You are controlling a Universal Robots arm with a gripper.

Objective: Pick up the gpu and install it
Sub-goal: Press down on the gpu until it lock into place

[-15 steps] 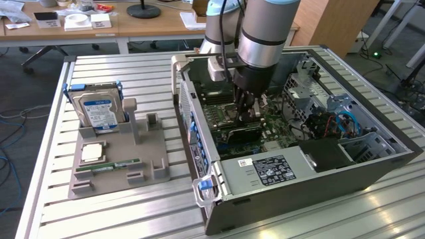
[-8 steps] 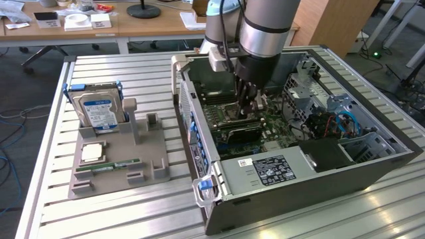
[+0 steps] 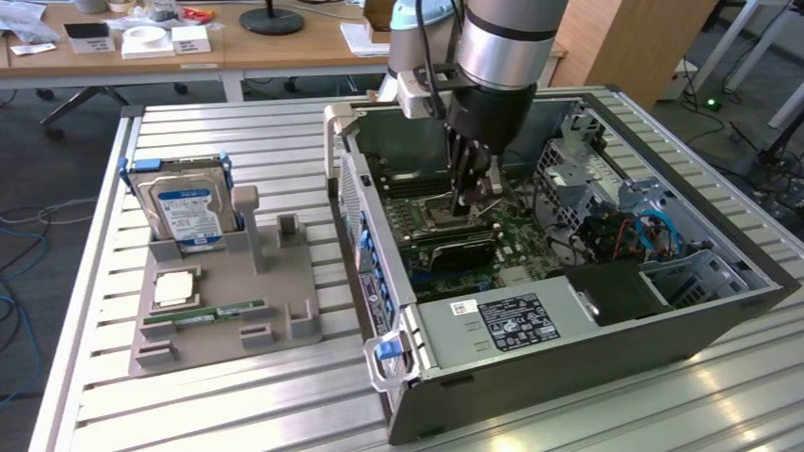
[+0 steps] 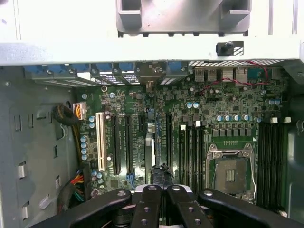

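gripper (image 3: pixel 468 200) shut, dark gpu (image 4: pixel 149 154) apparently edge-on, slotted

I count one open computer case (image 3: pixel 553 311) on the table (image 3: pixel 251 405), one gray holder tray (image 3: pixel 226 325), one hard drive (image 3: pixel 186 212), one processor chip (image 3: pixel 173 287), one green memory stick (image 3: pixel 207 314), and my one tool (image 3: pixel 468 202).
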